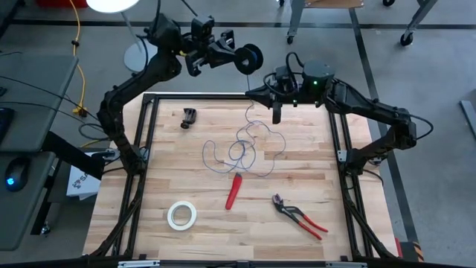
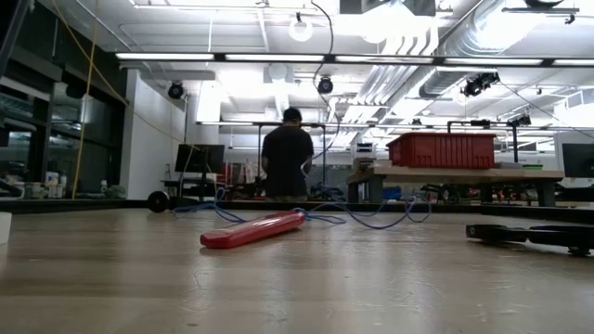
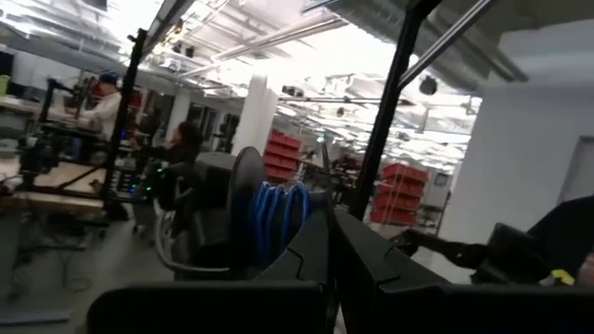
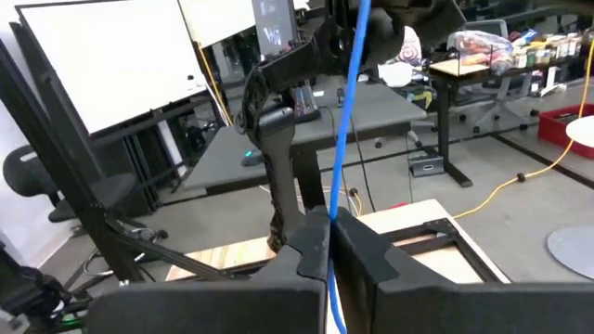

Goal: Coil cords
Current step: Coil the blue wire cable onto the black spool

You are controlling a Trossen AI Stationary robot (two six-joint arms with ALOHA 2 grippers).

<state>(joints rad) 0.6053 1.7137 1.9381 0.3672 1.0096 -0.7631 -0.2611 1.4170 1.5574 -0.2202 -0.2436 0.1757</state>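
Observation:
The thin blue-violet cord lies in loose loops [image 1: 242, 149] on the middle of the wooden table, and also shows in the low view [image 2: 371, 215]. One strand rises from the loops to my right gripper [image 1: 253, 93], which is shut on it above the table's far edge. From there the strand runs on to a small black spool [image 1: 249, 58]. My left gripper [image 1: 232, 53] holds that spool high beyond the far edge. The spool carries blue windings [image 3: 278, 218]. My left gripper is shut on the black spool at its side [image 3: 311, 209], coming at it about level. The fingers [image 3: 371, 269] themselves hide the exact spot. The spool hangs in the air, clear of the table. My right gripper pinches a single strand of the cord [image 4: 334, 209] between its two fingers [image 4: 367, 246], level, from the table's right. The strand runs straight and taut [image 4: 353, 83] up to the spool and drops below the fingers.
On the table lie a red-handled tool [image 1: 234, 190], red-handled pliers [image 1: 297, 216], a white tape roll [image 1: 181, 214] and a small black object [image 1: 189, 117]. A black frame [image 1: 149, 112] borders the table. A person [image 2: 286, 158] stands in the room behind.

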